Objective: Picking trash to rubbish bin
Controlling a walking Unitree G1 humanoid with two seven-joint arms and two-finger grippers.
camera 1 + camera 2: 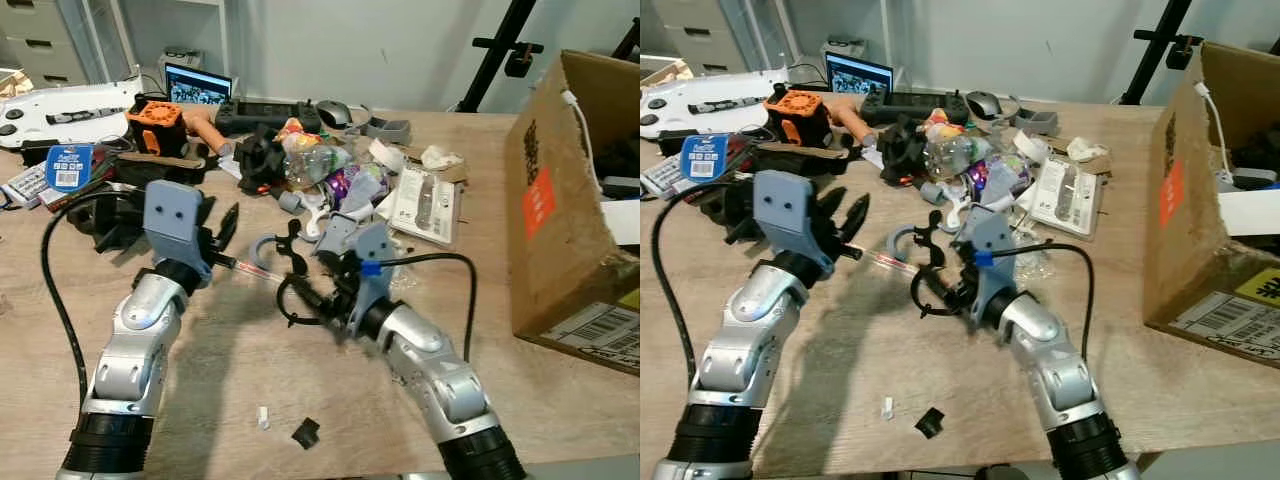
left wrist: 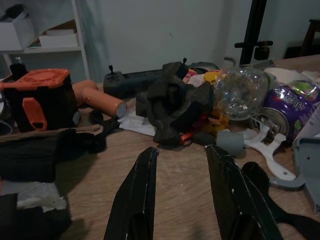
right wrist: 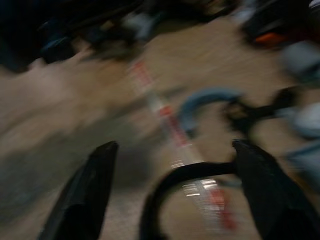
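A heap of trash lies mid-table: a crushed clear bottle (image 1: 315,160), a purple can (image 2: 292,102) and a black crumpled lump (image 2: 172,102). Nearer me lie a clear tube with red marks (image 1: 255,270), a grey curved piece (image 1: 262,245) and a black cord loop (image 1: 293,300). My right gripper (image 1: 296,290) is low over the table, open wide, with the black loop (image 3: 175,190) and the tube (image 3: 172,130) between its fingers. My left gripper (image 1: 225,228) is open and holds nothing, pointing at the heap; its fingers (image 2: 140,190) are apart over bare wood.
A large cardboard box (image 1: 570,200) stands open at the right. At the back left are an orange-and-black device (image 1: 155,125), a laptop (image 1: 197,85) and a white controller (image 1: 60,105). A black scrap (image 1: 306,432) and a white bit (image 1: 262,417) lie near the front edge.
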